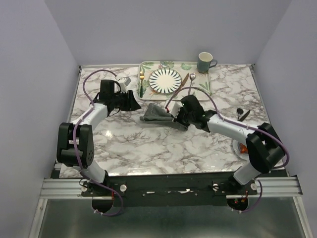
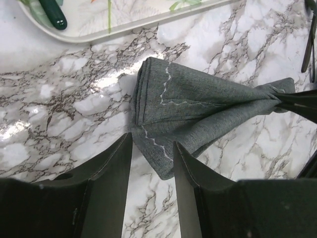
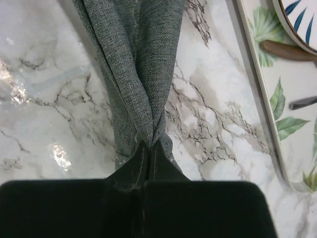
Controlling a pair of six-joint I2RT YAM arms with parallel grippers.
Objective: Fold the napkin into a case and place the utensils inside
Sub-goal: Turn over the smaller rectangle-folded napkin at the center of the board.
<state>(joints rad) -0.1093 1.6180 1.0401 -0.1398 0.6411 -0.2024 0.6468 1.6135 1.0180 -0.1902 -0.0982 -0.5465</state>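
Evidently the right tool (image 3: 148, 148) pinches a bunched end of the napkin (image 2: 198, 104), holding it up off the bench (image 2: 59, 99), while the left tool (image 2: 152, 142) hovers half-open, empty, beside the folded end.

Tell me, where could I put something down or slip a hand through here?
Widest bare marble: the front strip between left arm and right arm, nearer than the napkin. A smaller patch lies right of the tray and mug. Crowded: mid-table, where the right gripper pinches the napkin and the left gripper hovers open.
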